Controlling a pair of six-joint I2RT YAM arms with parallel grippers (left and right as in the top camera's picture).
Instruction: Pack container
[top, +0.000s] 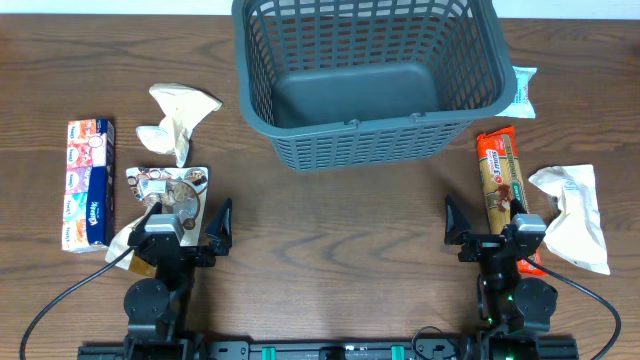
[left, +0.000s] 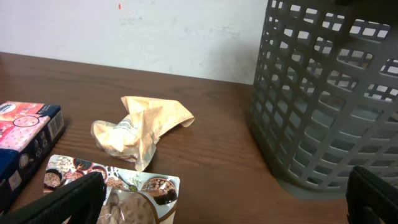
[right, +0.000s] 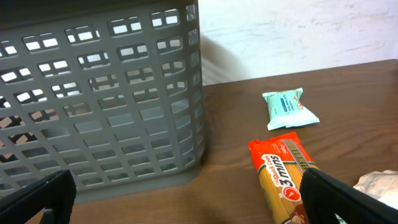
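**Empty basket, both grippers free**

Overhead: the container (top: 362, 126) sits empty at the far middle of the surface. Your left gripper (top: 185, 218) and right gripper (top: 490, 225) gape wide, holding nothing.

Left wrist: the lattice wall looks stiff and light.

Right wrist: to shift it, grip the rolled rim.

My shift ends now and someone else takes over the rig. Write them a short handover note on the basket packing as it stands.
Left claw: open, empty, above the near part of the printed pouch.
Right claw: open, empty, by the near end of the orange pasta packet.
Container: far centre of the table, nothing inside.
To its left: tissue pack, crumpled beige packet, printed pouch.
To its right: small teal packet, orange pasta packet, white bag.
Done: nothing packed.
Left: all six items.
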